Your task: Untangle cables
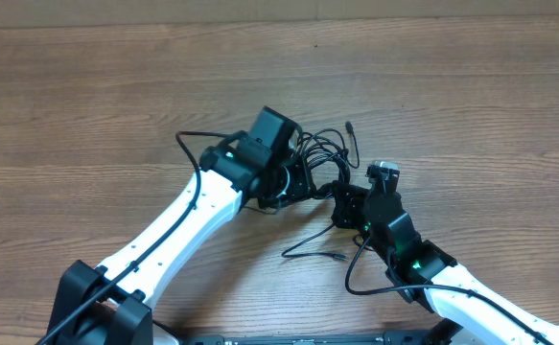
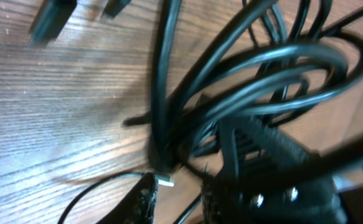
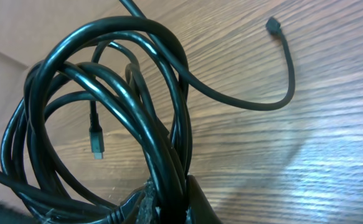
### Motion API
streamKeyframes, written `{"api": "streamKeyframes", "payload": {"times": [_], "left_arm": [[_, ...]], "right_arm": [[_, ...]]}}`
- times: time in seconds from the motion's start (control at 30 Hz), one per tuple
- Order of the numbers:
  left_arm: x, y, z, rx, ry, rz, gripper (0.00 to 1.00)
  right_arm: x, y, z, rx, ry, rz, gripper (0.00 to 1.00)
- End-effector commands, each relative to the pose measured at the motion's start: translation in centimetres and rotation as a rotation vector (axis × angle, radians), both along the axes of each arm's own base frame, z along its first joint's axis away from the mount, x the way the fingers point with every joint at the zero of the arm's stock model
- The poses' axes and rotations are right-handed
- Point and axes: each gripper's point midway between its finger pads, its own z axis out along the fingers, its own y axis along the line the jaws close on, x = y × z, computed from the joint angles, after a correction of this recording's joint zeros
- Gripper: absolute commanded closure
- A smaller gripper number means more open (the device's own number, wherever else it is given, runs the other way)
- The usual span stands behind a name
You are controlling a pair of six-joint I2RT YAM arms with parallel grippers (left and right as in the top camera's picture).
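Left gripper (image 2: 178, 198) has its 2 fingers close together, and strands of the cables (image 1: 323, 153) run down into the narrow gap, where a small silver plug tip (image 2: 164, 182) shows, so it seems to pinch them. Right gripper (image 3: 167, 200) is clamped on several strands of the same bundle, which rise out of its jaws in a tight sheaf and spread into wide overlapping loops above it. From overhead, the 2 grippers meet near the middle of the table (image 1: 116, 115), the left one reaching in from the near left and the right one from the near right. The bundle lies between them and spills to the far side. The black loops cross one another many times and I cannot tell how many cords there are. 1 strand (image 3: 243, 99) leaves the bundle, curves to the right over the wood and ends in a small dark plug (image 3: 272, 23) that lies free on the table. Another plug (image 3: 96, 149) hangs inside the loops on a short length of cord. A thin loose strand (image 1: 308, 241) trails from the bundle toward the near edge, lying flat on the wood between the 2 arms.
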Motion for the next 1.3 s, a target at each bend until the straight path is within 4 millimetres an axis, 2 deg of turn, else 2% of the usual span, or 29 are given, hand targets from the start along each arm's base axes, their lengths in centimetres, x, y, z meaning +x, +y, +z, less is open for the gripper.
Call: {"api": "streamKeyframes", "payload": {"times": [0.0,0.2,0.3,0.37,0.53,0.67,0.83,0.97,1.03,1.13,1.27], "left_arm": [[1.5,0.8,0.8,0.035,0.02,0.271,0.78],[1.7,1.1,0.4,0.043,0.057,0.397,0.8],[1.4,1.1,-0.1,0.048,0.081,0.422,0.85],[1.2,0.8,-0.9,0.064,0.099,0.417,0.95],[1.2,0.6,-2.3,0.082,0.139,0.433,0.96],[1.4,0.0,-1.4,0.011,0.163,0.416,0.95],[0.9,-2.6,1.9,-0.226,0.258,0.292,0.95],[0.4,-3.6,4.2,-0.369,0.304,0.168,0.95],[0.6,-3.4,4.5,-0.387,0.252,0.105,0.96],[1.0,-2.3,4.3,-0.366,0.075,-0.083,0.95],[0.5,0.1,3.5,-0.326,0.028,-0.188,0.96]], "right_arm": [[-0.2,0.9,0.8,0.033,-0.01,0.044,0.96],[-0.4,1.2,0.7,0.041,-0.002,0.062,0.96],[-0.4,1.3,0.7,0.043,0.0,0.067,0.96],[-0.4,1.3,0.7,0.044,0.0,0.069,0.96],[-0.5,1.2,0.6,0.041,0.006,0.068,0.96],[-1.0,0.8,-0.5,0.013,0.049,0.067,0.96],[-1.2,0.5,-1.2,-0.01,0.07,0.056,0.96],[-1.0,0.1,-1.5,-0.028,0.072,0.035,0.96],[-0.7,-0.5,-1.6,-0.047,0.062,0.001,0.96],[0.1,-1.7,-1.3,-0.08,0.03,-0.068,0.96],[0.5,-2.7,-1.1,-0.108,0.008,-0.124,0.96]]}}
